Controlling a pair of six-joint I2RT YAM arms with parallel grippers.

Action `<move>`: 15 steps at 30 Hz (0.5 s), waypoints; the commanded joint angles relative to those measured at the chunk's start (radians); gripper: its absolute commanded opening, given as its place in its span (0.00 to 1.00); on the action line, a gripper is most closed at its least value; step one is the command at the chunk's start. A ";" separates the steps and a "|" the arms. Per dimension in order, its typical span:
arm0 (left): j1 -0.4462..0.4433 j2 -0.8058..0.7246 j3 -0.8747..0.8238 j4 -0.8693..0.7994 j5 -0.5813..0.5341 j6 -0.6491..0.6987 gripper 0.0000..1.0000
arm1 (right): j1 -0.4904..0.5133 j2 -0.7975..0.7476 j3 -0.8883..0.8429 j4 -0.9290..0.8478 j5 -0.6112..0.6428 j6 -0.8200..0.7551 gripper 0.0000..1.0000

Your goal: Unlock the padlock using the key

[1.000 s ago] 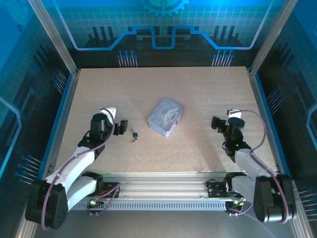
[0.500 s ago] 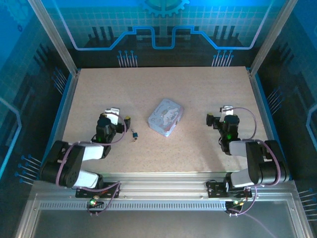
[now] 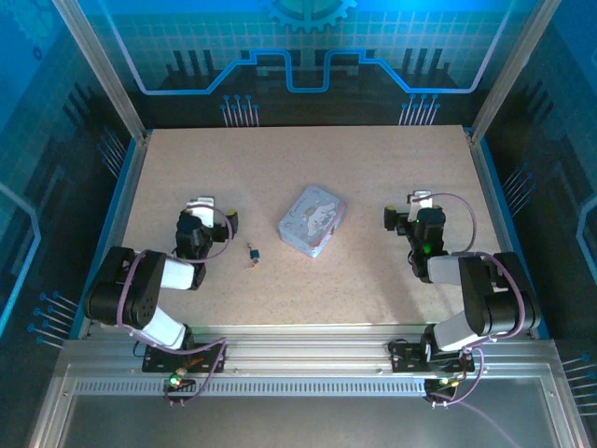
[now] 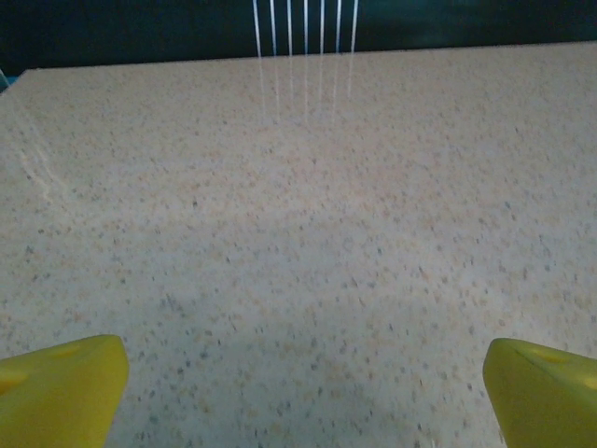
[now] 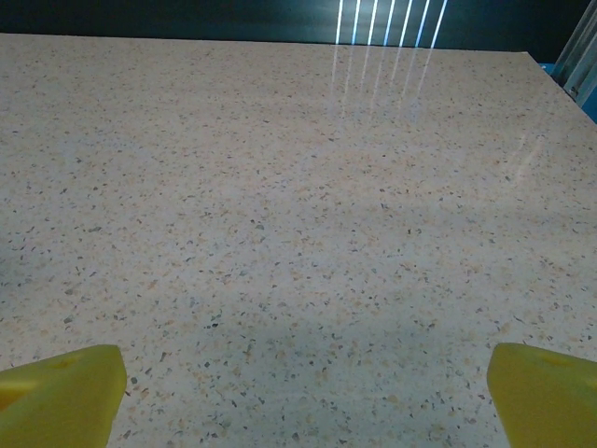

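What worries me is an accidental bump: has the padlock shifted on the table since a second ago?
No. The padlock sits in the same spot, left of the tin, with the same gap.

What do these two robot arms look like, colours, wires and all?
Both the left arm and right arm pair black joints with pale grey-white links. A thin purplish cable loops along each. The left gripper and right gripper are dark with a white part, and their fingertips are blunt yellow wedges. A green light glows on the right arm.
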 commanded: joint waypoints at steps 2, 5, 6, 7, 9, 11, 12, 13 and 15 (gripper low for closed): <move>0.013 0.002 0.024 -0.019 0.020 -0.033 0.99 | 0.009 0.006 0.013 0.001 0.018 -0.015 1.00; 0.014 0.004 0.028 -0.021 0.020 -0.034 0.99 | 0.010 0.007 0.013 0.001 0.018 -0.015 1.00; 0.015 0.003 0.028 -0.023 0.020 -0.034 0.99 | 0.010 0.006 0.013 0.001 0.019 -0.015 1.00; 0.015 0.003 0.028 -0.023 0.019 -0.034 0.99 | 0.011 0.007 0.013 0.001 0.018 -0.016 1.00; 0.015 0.003 0.028 -0.023 0.020 -0.035 0.99 | 0.014 0.007 0.014 0.001 0.023 -0.019 1.00; 0.015 0.003 0.028 -0.024 0.020 -0.035 0.99 | 0.016 0.007 0.015 0.000 0.027 -0.019 1.00; 0.015 0.002 0.028 -0.025 0.020 -0.035 0.99 | 0.017 0.007 0.014 0.000 0.024 -0.020 1.00; 0.015 0.002 0.028 -0.024 0.021 -0.036 0.99 | 0.016 0.007 0.014 0.000 0.027 -0.019 1.00; 0.015 0.002 0.029 -0.025 0.020 -0.035 0.99 | 0.016 0.007 0.014 0.000 0.026 -0.020 1.00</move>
